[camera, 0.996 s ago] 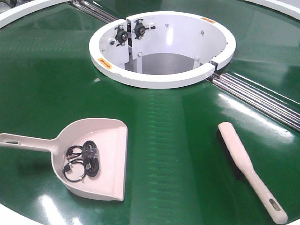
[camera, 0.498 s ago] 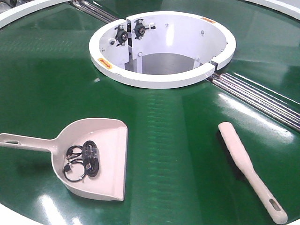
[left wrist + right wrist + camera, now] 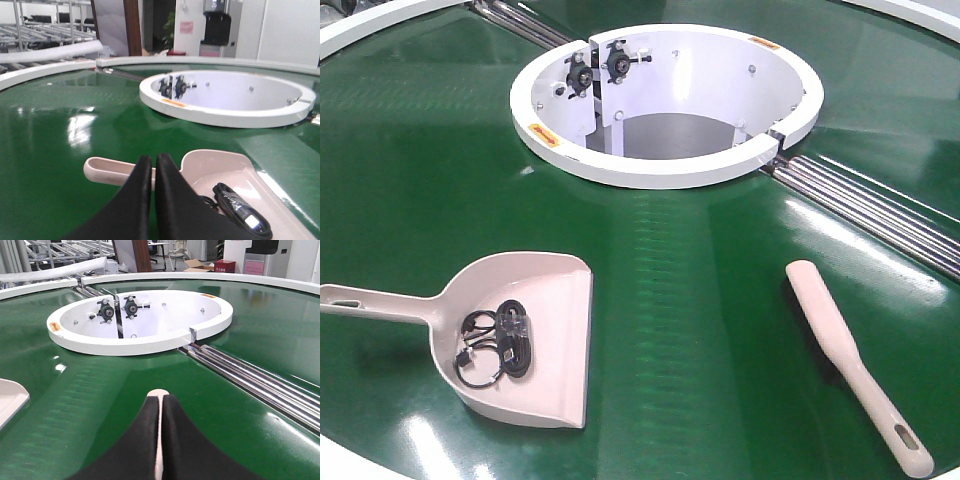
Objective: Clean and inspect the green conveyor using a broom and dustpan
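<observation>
Although the brief second leading up to this moment shows nothing shifting in the front view, the layout itself says a good deal: the pink dustpan [image 3: 515, 340] lies flat on the green conveyor belt [image 3: 700, 300] at the left, its handle pointing outward and a coiled black cable [image 3: 498, 345] resting inside its tray, while the pink hand broom [image 3: 855, 362] lies well apart at the right, bristle edge down and handle toward the near rim. No loose debris shows on the belt between them. Beyond both stands the white circular hub [image 3: 665, 105], with the steel rollers [image 3: 865, 205] running off to its right. The left gripper [image 3: 152, 170] is held back from the dustpan with its black jaws pressed together, clasping nothing; the right gripper [image 3: 161, 405] sits likewise closed and empty, held back from the broom. With no change across the frames, my judgement is that the scene fits both a sweep finished, tools laid down, and arms poised before a pickup.
</observation>
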Tool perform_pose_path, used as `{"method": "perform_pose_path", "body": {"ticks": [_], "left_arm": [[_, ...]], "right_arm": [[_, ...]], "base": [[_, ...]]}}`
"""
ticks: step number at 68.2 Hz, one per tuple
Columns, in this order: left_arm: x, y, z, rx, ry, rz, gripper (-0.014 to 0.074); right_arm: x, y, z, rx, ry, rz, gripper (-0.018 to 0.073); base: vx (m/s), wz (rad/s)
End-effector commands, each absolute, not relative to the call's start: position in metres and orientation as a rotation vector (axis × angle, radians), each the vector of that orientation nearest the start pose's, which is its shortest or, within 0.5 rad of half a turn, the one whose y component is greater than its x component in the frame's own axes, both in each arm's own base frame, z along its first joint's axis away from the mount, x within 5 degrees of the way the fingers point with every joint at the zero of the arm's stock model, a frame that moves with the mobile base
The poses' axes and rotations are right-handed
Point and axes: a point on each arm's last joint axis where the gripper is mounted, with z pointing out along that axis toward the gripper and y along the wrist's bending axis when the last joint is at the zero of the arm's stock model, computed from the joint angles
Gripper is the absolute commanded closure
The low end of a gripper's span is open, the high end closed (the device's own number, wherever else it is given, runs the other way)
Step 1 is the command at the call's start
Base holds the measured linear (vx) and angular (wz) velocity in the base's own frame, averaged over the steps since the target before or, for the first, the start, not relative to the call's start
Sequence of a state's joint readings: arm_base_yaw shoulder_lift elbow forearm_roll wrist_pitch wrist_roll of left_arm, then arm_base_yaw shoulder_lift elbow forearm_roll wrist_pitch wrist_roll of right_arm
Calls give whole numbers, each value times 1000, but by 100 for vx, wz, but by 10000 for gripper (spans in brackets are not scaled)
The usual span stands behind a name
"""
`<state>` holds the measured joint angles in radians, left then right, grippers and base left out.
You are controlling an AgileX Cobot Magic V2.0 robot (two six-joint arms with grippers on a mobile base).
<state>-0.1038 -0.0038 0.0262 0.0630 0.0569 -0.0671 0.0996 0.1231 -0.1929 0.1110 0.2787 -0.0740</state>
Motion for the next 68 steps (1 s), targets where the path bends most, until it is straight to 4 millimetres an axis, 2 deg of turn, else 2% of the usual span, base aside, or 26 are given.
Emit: {"method": "perform_pose_path", "body": {"ticks": [1, 61, 68], "left_arm": [[56, -6, 194, 61, 1524, -105, 604], [56, -6, 194, 58, 1528, -107, 604], [56, -6, 194, 58, 1528, -107, 604]], "right_arm": [[59, 8, 260, -69, 1608, 117, 568], [59, 8, 260, -69, 1609, 117, 568], [59, 5, 252, -126, 1603, 9, 568]], "base": [[0, 0], [0, 0], [0, 0]]}}
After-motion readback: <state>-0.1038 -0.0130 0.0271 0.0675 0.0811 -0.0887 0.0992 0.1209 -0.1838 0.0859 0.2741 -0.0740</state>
